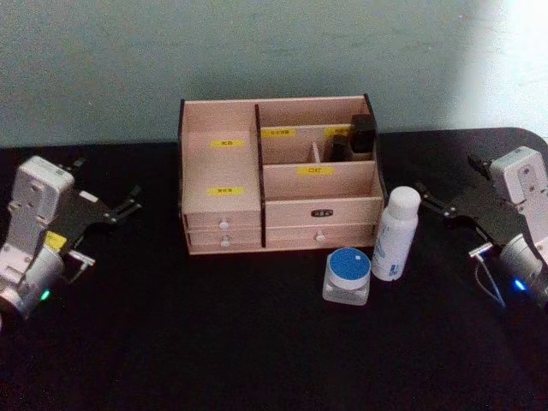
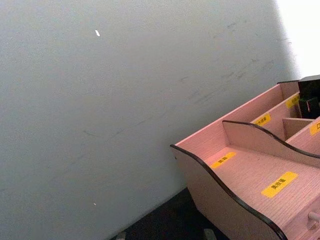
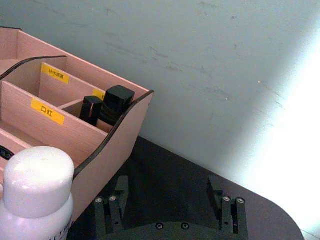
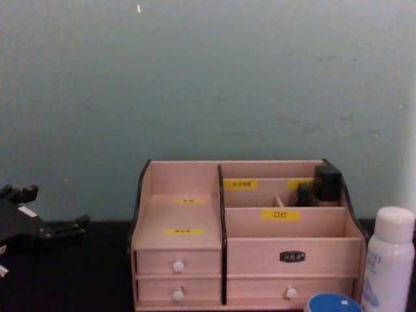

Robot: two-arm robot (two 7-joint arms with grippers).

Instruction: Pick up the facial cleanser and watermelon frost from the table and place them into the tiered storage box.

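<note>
Head view: facial cleanser (image 1: 396, 233) upright, just right of tiered storage box (image 1: 218, 167) front. Watermelon frost (image 1: 347, 276) just beside bottle, nearer robot. Right gripper (image 1: 425, 199) spread, empty, right of bottle. Left gripper (image 1: 128, 202) spread, empty, far left.
Right wrist view: bottle cap close beside box side wall. Best clamp body below cap, lift straight.
Chest view: front right compartment looks free.

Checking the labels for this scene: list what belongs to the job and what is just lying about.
Job: facial cleanser, watermelon frost, tiered storage box, left claw, right claw.
Lying about: dark containers in the box's back right compartment.
</note>
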